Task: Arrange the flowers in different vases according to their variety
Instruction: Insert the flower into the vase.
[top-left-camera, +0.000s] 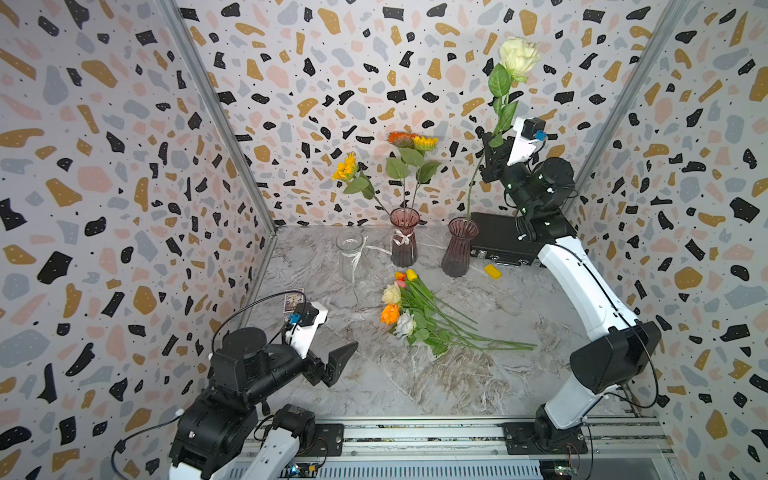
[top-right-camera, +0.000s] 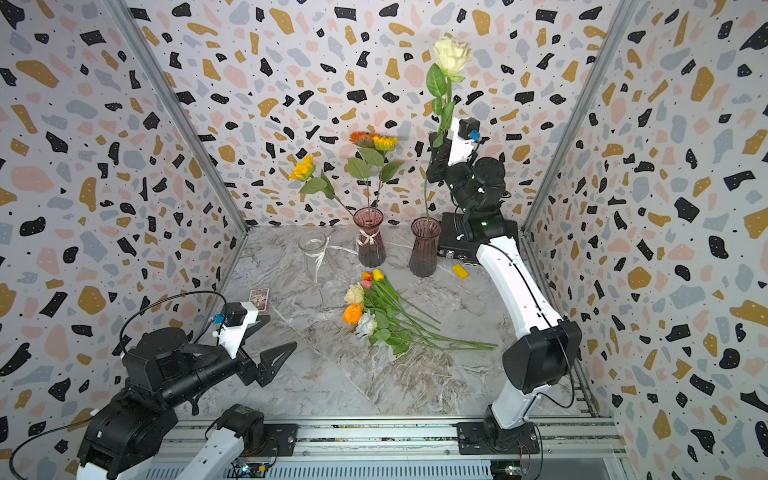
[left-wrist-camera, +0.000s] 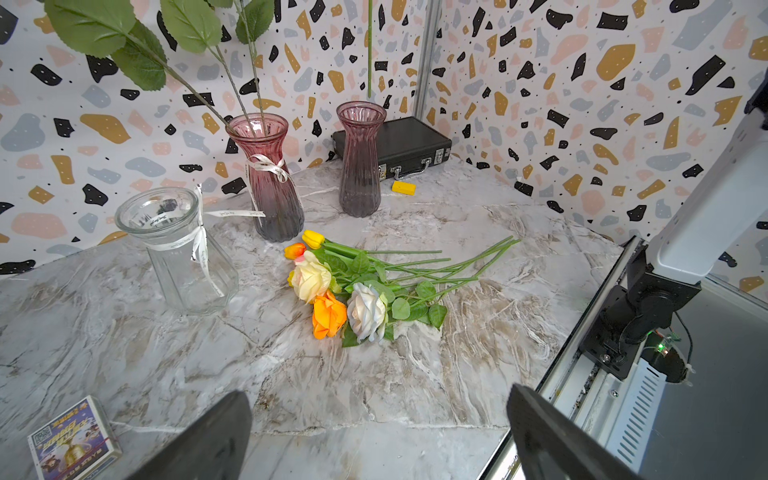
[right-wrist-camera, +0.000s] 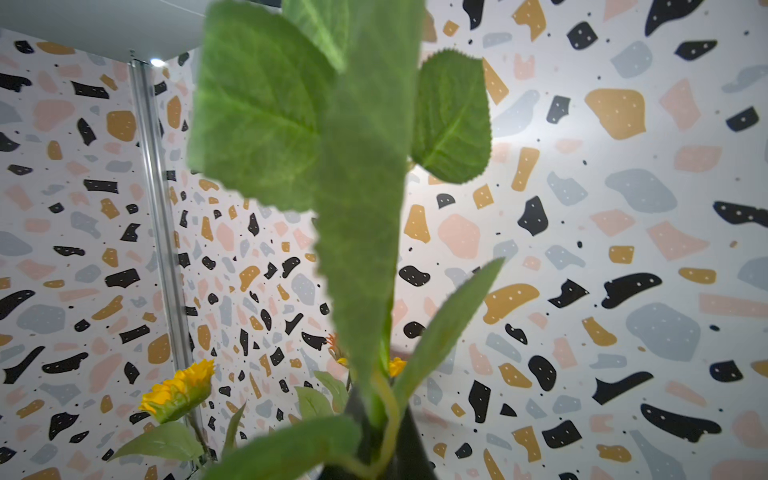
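Right pincer: clamping shut on the stem of the cream rose at its lowest leaves, holding it upright.
Rose location: hanging over the back of the worktop, stem tip hovering just above the mouth of the plain purple vase, not yet inside.
Left pincer: standing fully open, holding nothing, hovering high near the worktop front.
Handling: judging the rose light and top-heavy, with a thin stem likely flexing at the tip and possibly rotating in the grip.
Hold point: favouring mid-stem at the leaves, leaving the lower length free for entry.
Vase: judging the glass fragile and easy to tip, so avoiding sideways pushes on the rim.
Remaining flowers: lying piled mid-worktop, stems overlapping.
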